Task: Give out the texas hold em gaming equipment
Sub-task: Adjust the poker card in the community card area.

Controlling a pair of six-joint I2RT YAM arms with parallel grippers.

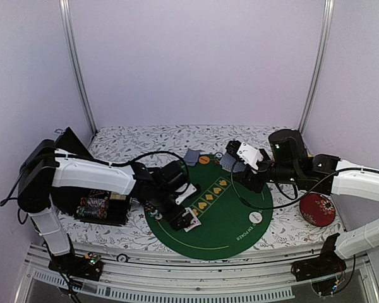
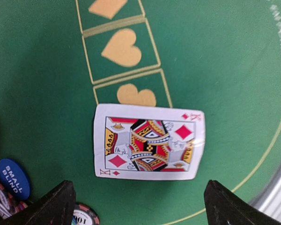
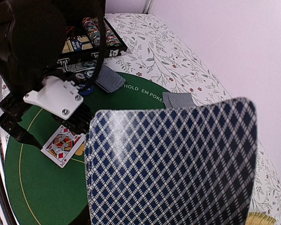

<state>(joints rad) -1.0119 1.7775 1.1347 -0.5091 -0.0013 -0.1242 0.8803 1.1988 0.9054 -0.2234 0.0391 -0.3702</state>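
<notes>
**left gripper (image 2: 139, 194) wide open over king of diamonds (image 2: 149, 142); right gripper (image 1: 232, 151) part open on held card (image 3: 171, 164)**

Left side: nothing is gripped. The fingers (image 2: 56, 206) are seen at the bottom corners of the left wrist view, spread well apart. The king of diamonds is laid flat and face up on the green mat (image 2: 215, 56), centre of that view, just above the fingertips and clear of them. Its top edge is overlapped onto a printed heart box. A blue disc (image 2: 13, 178) marked SMALL BLIND is seen at lower left, with a striped chip (image 2: 84, 216) near it at the bottom edge.

Right side: the held card is lifted off the table with its chequered back turned to the wrist camera, and the lower right of the right wrist view is filled by it. The gripper's fingers are hidden behind it.

Top view:
- A face-down card (image 1: 192, 156) is laid at the mat's top edge.
- The held card (image 1: 228, 163) is seen at the right gripper.
- An orange disc (image 1: 204, 160) is placed between the two.
- A white disc (image 1: 256, 218) is placed on the right part of the mat.
- A black case (image 1: 101, 207) is set left of the mat, with chip stacks (image 3: 91, 29) in it.
- A red dish (image 1: 317, 209) is set off the mat at right.
</notes>
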